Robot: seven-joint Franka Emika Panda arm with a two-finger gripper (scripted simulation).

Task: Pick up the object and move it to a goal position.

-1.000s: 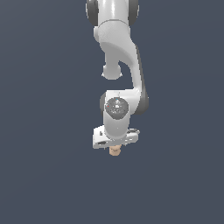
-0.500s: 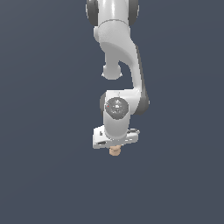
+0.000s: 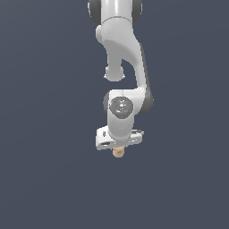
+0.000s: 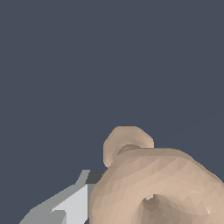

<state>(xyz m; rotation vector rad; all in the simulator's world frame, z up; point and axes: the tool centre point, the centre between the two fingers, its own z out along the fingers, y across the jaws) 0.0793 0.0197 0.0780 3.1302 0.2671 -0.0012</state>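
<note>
The object (image 3: 118, 152) is a tiny tan knobbly piece. In the exterior view it sticks out just below my white hand, and my gripper (image 3: 118, 150) is around it. My fingers are hidden behind the hand there. In the wrist view the object (image 4: 153, 183) fills the lower part of the picture, a large tan ringed lump with a hole and a smaller knob beyond it. One grey finger (image 4: 72, 203) lies right against its side. The other finger is hidden by the object.
The arm (image 3: 120, 53) reaches down from the top of the exterior view. Around it there is only a plain dark blue-grey background (image 3: 44, 134). No goal marker shows.
</note>
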